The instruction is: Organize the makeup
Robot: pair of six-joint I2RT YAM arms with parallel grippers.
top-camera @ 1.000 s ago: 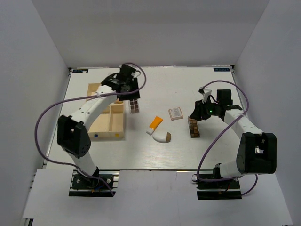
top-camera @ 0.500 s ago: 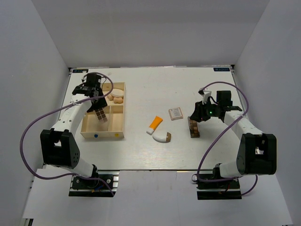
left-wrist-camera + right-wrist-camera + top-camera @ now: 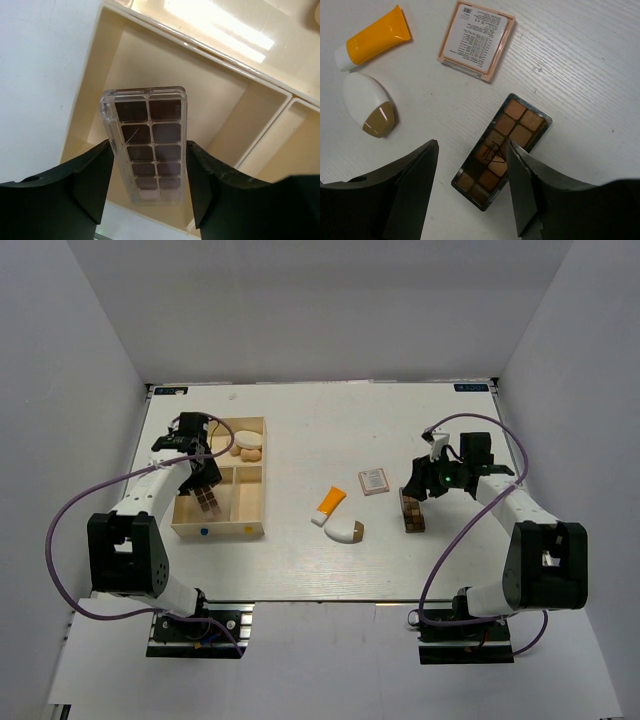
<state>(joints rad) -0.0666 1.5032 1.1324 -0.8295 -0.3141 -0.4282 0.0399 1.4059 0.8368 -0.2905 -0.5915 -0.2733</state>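
My left gripper is opening to let go of a slim eyeshadow palette with dark plum pans. The palette is tilted inside the left compartment of the pale wooden tray. My right gripper is open, its fingers hovering either side of a second palette with brown and orange pans lying flat on the table. The orange tube, a white and brown egg-shaped piece and the square compact lie mid-table.
Peach sponges and a round cream puff sit in the tray's far compartment. The tray's other compartments hold nothing I can see. White walls enclose the table on three sides.
My left arm has swung left from beside the tray and lowered the plum palette into the left compartment. The right arm has barely moved.
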